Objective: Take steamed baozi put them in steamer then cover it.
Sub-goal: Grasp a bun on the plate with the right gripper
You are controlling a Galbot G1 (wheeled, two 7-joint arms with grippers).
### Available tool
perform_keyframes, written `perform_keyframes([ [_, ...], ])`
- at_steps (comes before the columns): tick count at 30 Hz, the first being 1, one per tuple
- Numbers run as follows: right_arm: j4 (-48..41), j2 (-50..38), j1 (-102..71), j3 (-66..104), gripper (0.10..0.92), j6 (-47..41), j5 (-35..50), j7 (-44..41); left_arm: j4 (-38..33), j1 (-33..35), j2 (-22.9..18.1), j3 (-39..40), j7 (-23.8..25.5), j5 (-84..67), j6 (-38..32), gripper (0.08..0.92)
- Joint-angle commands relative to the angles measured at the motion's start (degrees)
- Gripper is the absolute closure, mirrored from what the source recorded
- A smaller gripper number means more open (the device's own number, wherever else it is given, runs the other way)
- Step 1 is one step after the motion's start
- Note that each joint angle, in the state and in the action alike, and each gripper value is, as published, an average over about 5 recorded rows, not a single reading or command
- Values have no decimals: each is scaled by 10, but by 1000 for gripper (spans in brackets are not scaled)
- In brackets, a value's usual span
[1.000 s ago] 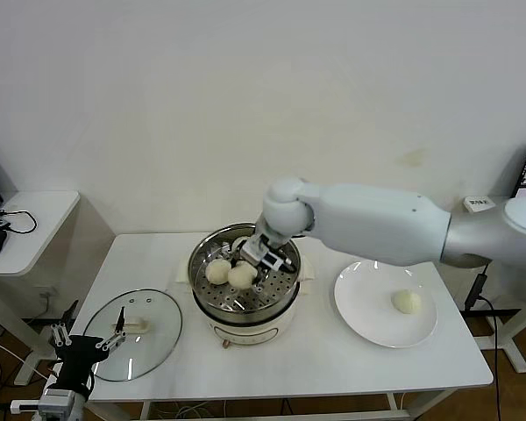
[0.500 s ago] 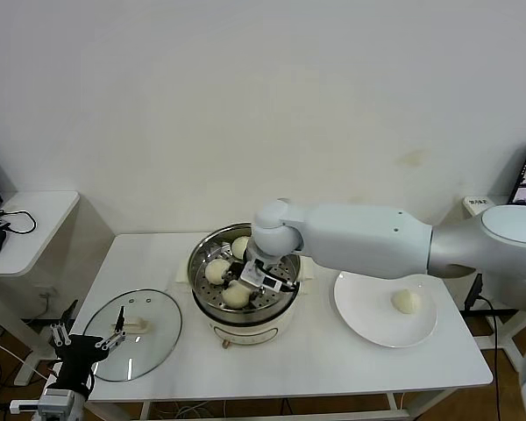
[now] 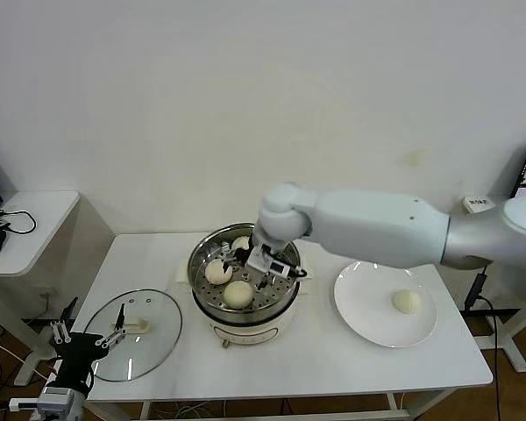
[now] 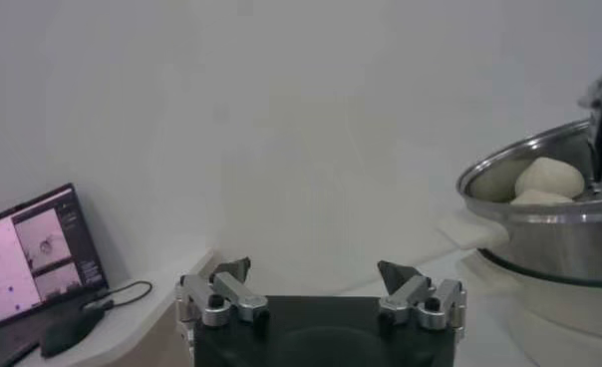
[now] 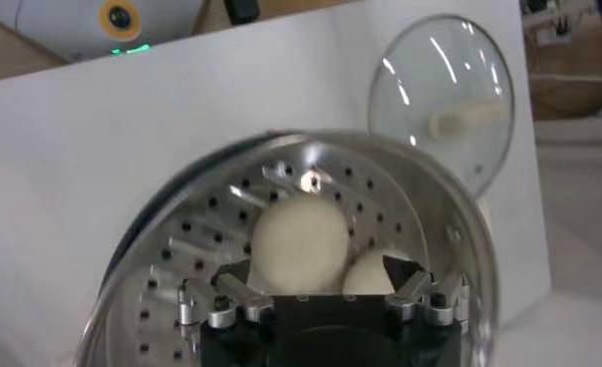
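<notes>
Inside the steamer (image 3: 243,289), three steamed baozi sit on the perforated tray: one at the front (image 3: 238,294), one to its left (image 3: 217,272), one at the back (image 3: 241,244). The right gripper (image 3: 265,268) hovers just above them with its fingers spread and nothing between them, as its wrist view confirms.

The fourth baozi (image 3: 407,302) lies alone on the white plate (image 3: 361,307), to the right of the steamer. That is the way the right gripper must travel next, judging by the task, and the right arm is clearly the nearer one.

The glass cover (image 3: 133,333) lies flat on the table (image 3: 438,364) left of the steamer, handle up. The left gripper (image 3: 88,344) waits at the cover's near-left edge, fingers apart and empty.

No brand or legible writing shows on steamer, plate or cover.
</notes>
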Motion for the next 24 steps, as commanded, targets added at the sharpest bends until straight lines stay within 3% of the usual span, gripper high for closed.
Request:
perform_keyframes([
  [1, 3, -91, 39, 49, 202, -37, 57, -59, 2, -1, 6, 1, 1, 0, 1, 177],
  [12, 72, -311, 13, 83, 203, -198, 56, -101, 10, -12, 23, 16, 2, -2, 1, 177],
  [17, 92, -403, -47, 104, 202, -213, 34, -101, 16, -18, 32, 22, 2, -4, 2, 177],
  [24, 60, -463, -208, 225, 203, -207, -11, -97, 16, -22, 37, 28, 4, -3, 4, 177],
])
